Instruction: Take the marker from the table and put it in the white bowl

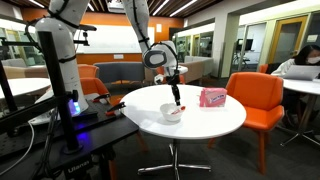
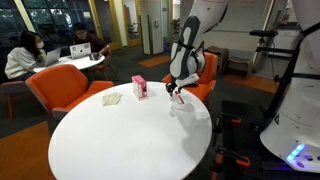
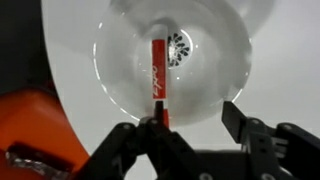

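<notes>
The red marker (image 3: 158, 72) lies or hangs over the inside of the white bowl (image 3: 215, 60), with its near end against my gripper's left finger. My gripper (image 3: 195, 120) is open, its fingers spread wide just above the bowl. In both exterior views the gripper (image 1: 177, 97) (image 2: 178, 91) points down over the bowl (image 1: 171, 115) (image 2: 190, 108), which sits on the round white table (image 1: 215, 122) (image 2: 110, 140). A bit of red shows below the fingers (image 1: 180, 107). I cannot tell whether the marker rests on the bowl's bottom.
A pink rectangular packet (image 1: 212, 97) (image 2: 139, 87) stands on the table beside the bowl. Orange chairs (image 1: 255, 95) (image 2: 65, 88) ring the table. A black equipment stand (image 1: 70, 125) is close by. People sit at other tables behind.
</notes>
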You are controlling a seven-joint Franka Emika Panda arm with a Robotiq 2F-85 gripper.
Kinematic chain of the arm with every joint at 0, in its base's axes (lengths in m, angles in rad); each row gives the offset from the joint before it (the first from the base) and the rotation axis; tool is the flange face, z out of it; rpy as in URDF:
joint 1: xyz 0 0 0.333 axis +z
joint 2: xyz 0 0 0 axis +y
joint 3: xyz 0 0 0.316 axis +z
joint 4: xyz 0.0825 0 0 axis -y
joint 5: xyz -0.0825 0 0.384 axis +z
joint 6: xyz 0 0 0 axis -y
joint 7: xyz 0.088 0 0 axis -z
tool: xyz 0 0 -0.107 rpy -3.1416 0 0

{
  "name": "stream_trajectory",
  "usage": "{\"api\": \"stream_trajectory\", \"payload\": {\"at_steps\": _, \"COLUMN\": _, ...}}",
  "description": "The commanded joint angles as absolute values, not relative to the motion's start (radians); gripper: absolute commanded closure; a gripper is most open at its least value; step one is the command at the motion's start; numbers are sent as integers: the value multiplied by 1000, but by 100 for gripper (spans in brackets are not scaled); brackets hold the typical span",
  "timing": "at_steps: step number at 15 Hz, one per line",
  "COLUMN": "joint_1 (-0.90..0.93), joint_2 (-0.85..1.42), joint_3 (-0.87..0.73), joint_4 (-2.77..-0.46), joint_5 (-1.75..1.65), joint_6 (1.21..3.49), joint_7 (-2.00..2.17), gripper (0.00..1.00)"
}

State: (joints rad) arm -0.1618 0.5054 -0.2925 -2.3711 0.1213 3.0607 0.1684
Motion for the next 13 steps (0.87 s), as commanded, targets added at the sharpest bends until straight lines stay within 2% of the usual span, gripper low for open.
{"api": "stream_trajectory", "payload": {"at_steps": 1, "joint_1": -166, "joint_2": 322, "joint_3": -302, "joint_4": -2451, "joint_5": 32, "joint_6": 2912, "joint_7": 40, "gripper": 2}}
{"api": "stream_trajectory", "payload": {"at_steps": 6, "joint_1": -140, "joint_2": 113, "joint_3": -351, "joint_4": -2495, "joint_5": -232, "joint_6": 2678, "joint_7": 16, "gripper": 0}}
{"api": "stream_trajectory", "payload": {"at_steps": 13, "joint_1": -171, "joint_2": 23, "joint_3": -274, "joint_4": -2513, "joint_5": -336, "joint_6": 2606, "joint_7": 19, "gripper": 0}}
